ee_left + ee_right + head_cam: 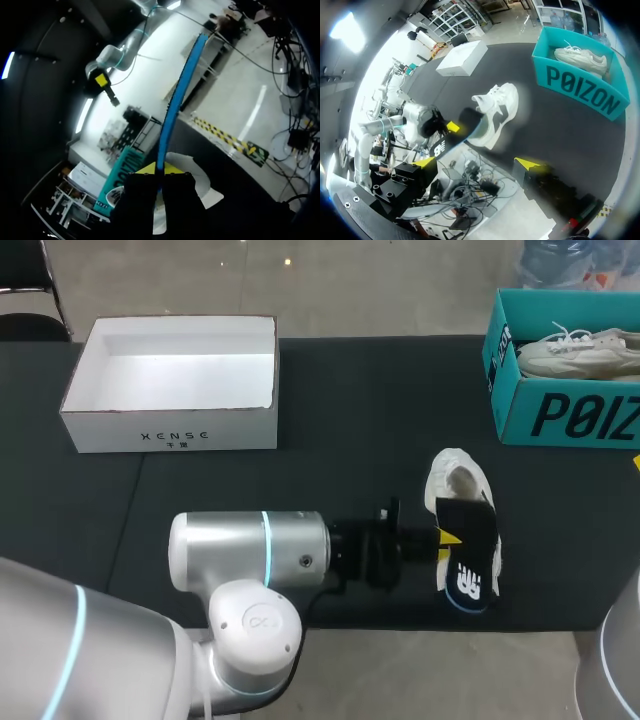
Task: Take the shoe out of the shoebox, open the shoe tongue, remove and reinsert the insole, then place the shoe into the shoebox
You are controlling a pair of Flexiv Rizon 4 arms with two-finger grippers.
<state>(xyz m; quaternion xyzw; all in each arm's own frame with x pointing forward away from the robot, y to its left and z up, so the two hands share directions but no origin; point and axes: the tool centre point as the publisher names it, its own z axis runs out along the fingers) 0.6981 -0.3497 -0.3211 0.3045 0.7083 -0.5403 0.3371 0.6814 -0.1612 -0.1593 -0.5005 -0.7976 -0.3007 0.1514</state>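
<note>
Left arm: the left arm (250, 560) is nearest, coming in low and reaching across to the near side of the white shoe (455, 480).
Left gripper: the left gripper (440, 545) has its yellow tips pressed on the insole (468, 550), one each side of its thin edge, just beside the shoe's heel.
Insole, position: black with a blue rim. It is held roughly flat, one end at the shoe's opening and the other out past the heel. Whether that end sits inside the shoe cannot be told.
Insole, handling: judged light, thin and floppy, so it will bend and swing beyond the pinch. A grip near mid-length is judged best for steering the toe end.
Shoe, position: lies on its side on the table (330, 410), out of any box, with nothing holding it.
Shoe, handling: judged light, with a soft upper. It is likely to slide if the insole is pushed in unbraced. The heel collar or sole edge looks the firmest hold.
Right gripper: the right gripper (476, 162) has its fingers spread wide and empty. It hangs back from the shoe, on the side away from the left arm.
White shoebox: the white shoebox (170, 425) stands open and well apart from the shoe, beyond the left arm.
Teal shoebox: the teal shoebox (560, 415) stands near the shoe's toe side and holds a second shoe (580, 352).
Obstructions: nothing lies between the shoe and either box. The left arm's own reach crosses the way to the white one.
</note>
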